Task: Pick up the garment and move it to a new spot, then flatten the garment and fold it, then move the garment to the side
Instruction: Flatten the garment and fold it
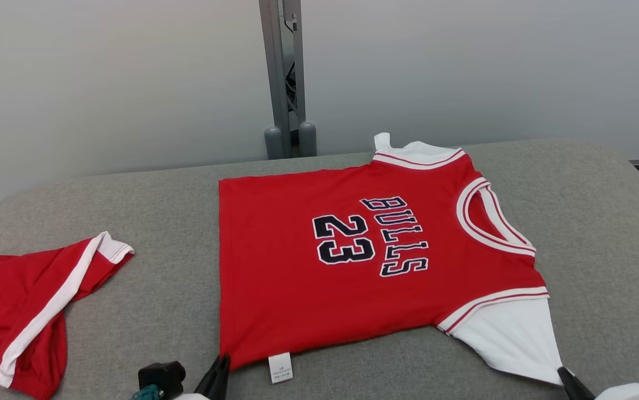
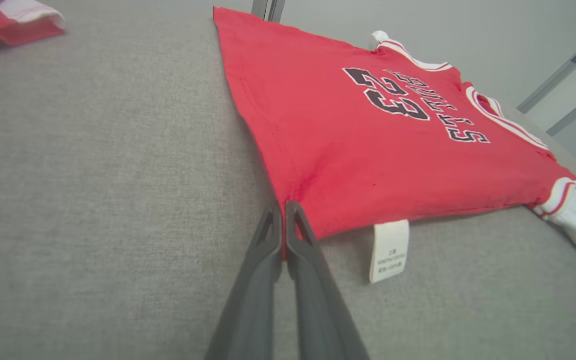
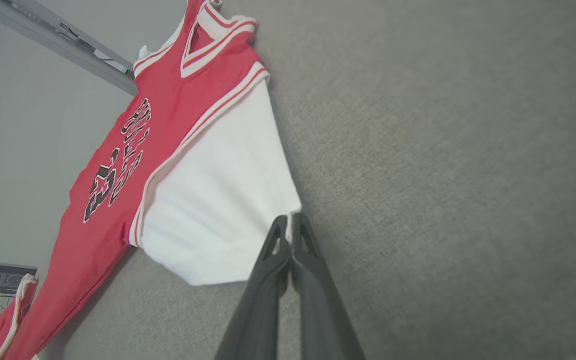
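Looks like the flatten step, close to done. Can see the red shirt (image 1: 352,266) spread out flat in the middle of the grey table (image 1: 602,222), number side up, neck to the right. Pinching its near bottom corner with the left end effector (image 2: 283,212), clenched tight, just beside the little white tag (image 2: 389,250). Pinching the tip of the near white sleeve (image 3: 217,210) with the right end effector (image 3: 291,222), clenched tight too. Can see red shorts (image 1: 19,311) well apart on the left. Probably time for the fold next. Calls for lifting both pinched bits together, carrying them over the shirt to the far edge and laying them down softly. Needs an even pull on both sides, or else ends up crooked and wrinkly.
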Controlling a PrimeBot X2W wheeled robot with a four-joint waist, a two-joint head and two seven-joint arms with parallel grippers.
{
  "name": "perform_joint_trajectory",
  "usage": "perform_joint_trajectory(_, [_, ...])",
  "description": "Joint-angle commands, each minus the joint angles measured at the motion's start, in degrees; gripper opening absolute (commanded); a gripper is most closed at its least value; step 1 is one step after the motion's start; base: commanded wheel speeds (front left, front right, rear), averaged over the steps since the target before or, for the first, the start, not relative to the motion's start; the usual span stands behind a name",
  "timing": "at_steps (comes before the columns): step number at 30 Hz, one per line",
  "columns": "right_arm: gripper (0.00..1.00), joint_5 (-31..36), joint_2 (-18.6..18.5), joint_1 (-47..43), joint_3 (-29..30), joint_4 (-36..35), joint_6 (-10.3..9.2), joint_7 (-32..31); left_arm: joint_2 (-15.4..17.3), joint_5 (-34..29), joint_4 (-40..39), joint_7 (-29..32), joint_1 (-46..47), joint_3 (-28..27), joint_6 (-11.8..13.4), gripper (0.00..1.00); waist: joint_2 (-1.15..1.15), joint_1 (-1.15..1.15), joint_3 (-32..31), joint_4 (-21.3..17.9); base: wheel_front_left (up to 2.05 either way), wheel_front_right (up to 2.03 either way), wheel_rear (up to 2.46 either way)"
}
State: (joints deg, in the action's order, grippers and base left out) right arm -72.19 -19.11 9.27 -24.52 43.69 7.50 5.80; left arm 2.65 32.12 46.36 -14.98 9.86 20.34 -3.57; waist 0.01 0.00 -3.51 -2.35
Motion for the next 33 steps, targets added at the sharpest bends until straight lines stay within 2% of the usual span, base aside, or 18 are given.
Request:
perform_joint_trajectory(1, [0.0, -1.1, -0.7, -1.5, -0.2, -0.5, -0.02, -1.6, 0.4, -1.0, 0.8, -0.2, -0.9, -0.1, -0.6, 0.0, -0.01, 0.0, 0.0, 0.1, 0.0, 0.0, 0.0])
perform_joint_trajectory(5, [0.0, -3.8, -1.8, -4.1, -0.3, -2.5, -0.02, -6.5, 1.3, -3.1, 2.2, -0.2, -2.2, -0.1, -1.4, 0.0, -0.01, 0.0, 0.1, -0.2, 0.0, 0.0, 0.0])
perform_joint_trajectory(11, [0.0, -5.1, -3.6, -6.9, -1.0, -6.3, -0.02, -10.0, 1.8, -4.1, 2.5, -0.2, -4.2, -1.3, -2.3, 0.0, -0.01, 0.0, -0.5, -0.5, 0.0, 0.0, 0.0])
perform_joint_trajectory(33, [0.0, -6.9, -7.8, -15.2, 0.5, -17.4, -0.02, -12.8, 1.8, -8.0, -2.9, -0.2, -10.7, -6.3, -2.7, 0.0, -0.01, 0.0, -3.7, -1.2, 0.0, 0.0, 0.0])
